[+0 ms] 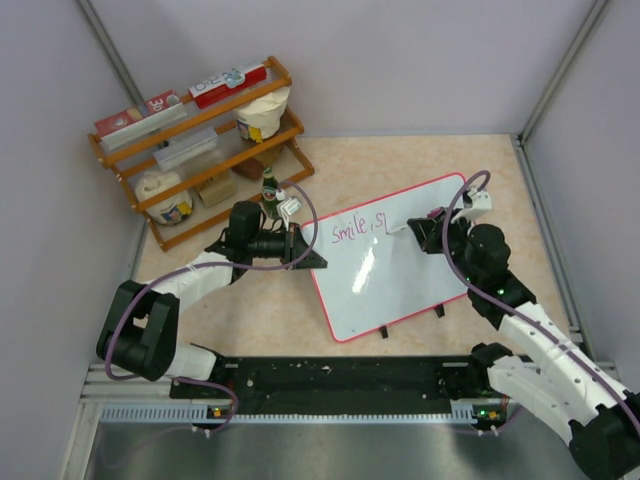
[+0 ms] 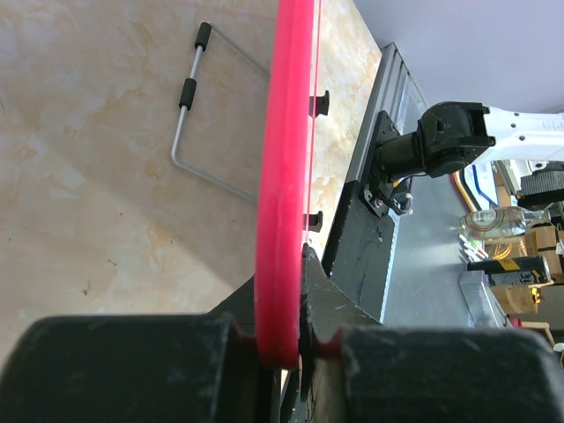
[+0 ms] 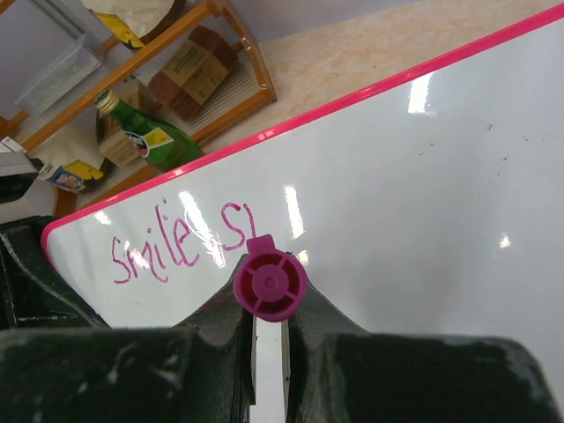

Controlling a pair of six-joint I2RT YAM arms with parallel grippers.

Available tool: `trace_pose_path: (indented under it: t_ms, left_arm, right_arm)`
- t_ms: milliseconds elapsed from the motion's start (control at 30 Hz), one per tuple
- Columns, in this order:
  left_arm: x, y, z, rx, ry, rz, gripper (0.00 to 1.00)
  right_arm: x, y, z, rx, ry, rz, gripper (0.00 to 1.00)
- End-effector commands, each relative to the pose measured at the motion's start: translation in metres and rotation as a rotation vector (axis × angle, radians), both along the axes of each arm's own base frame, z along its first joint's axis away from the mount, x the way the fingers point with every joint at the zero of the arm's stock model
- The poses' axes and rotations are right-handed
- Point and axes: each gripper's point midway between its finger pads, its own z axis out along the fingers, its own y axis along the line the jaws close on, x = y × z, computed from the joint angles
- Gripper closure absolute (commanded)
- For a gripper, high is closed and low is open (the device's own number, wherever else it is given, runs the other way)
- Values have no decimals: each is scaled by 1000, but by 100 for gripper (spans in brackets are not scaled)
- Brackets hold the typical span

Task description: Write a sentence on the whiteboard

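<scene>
A wooden rack holds boxes and perhaps a jar; a green bottle stands just beside it.

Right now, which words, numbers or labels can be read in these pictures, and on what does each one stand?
"Smile, s" and one more unfinished stroke: the sentence, pink handwriting on the whiteboard.
"30", as far as it can be read: white digits on the red box on top of the wooden rack.
Labels on the green bottle and the other packages in the rack: too small or blurred to read.

Glossy whiteboard (plastic frame); wooden rack.
</scene>
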Motion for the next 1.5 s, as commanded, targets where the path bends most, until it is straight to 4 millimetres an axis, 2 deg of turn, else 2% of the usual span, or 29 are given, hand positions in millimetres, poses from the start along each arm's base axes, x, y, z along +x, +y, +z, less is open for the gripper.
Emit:
trace_pose_path:
  t_ms: [0, 233, 433, 767, 1467]
  left_arm:
    - [-12, 11, -64, 199, -51, -12, 100]
    - [-12, 11, -64, 200, -52, -13, 100]
    - [-12, 11, -64, 199, -53, -14, 100]
    - [-13, 11, -66, 198, -48, -16, 100]
    - [-13, 11, -64, 197, -53, -14, 100]
  right_arm:
    - [0, -6, 3, -16, 3, -17, 100]
    - [1, -2, 57, 43, -90, -1, 100]
    - [15, 2, 75, 48, -118, -12, 100]
    - [35, 5, 56, 31, -72, -40, 100]
    - [38, -14, 35, -1, -32, -128, 100]
